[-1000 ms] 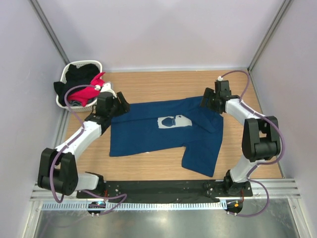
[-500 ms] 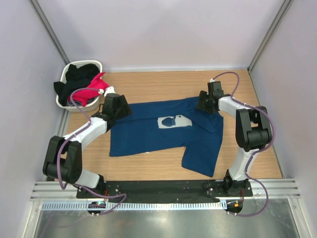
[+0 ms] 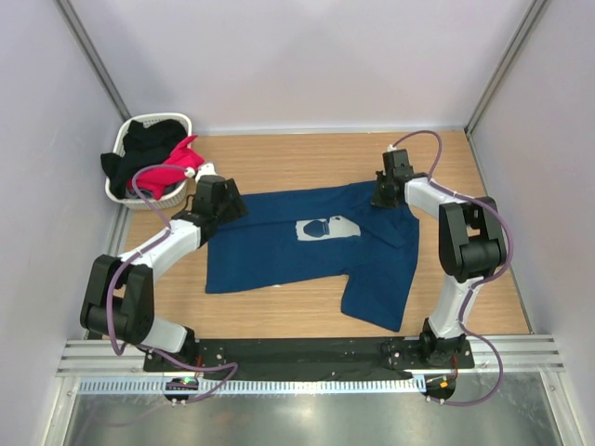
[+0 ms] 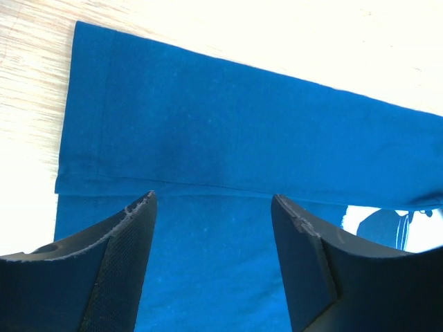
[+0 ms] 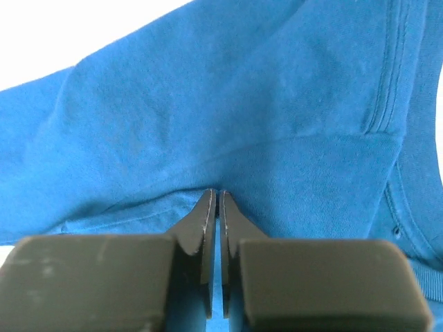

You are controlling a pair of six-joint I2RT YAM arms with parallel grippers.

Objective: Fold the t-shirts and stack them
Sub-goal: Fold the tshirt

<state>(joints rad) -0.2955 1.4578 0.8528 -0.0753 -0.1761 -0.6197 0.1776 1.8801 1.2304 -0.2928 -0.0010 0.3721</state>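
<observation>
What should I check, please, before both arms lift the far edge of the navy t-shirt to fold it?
1. Right gripper pinching the navy t-shirt at its far right edge: not ok, jaws shut on a ridge of fabric short of that edge.
2. Left gripper gripping the far left edge: not ok, jaws open above the hem, holding nothing.
3. Shirt spread flat, print up: not ok, the far side is already folded over, partly covering the print.
4. Layers caught by the right gripper, one or both: cannot tell.
5. Basket apart from the shirt: ok, it sits in the far left corner, not touching.
</observation>
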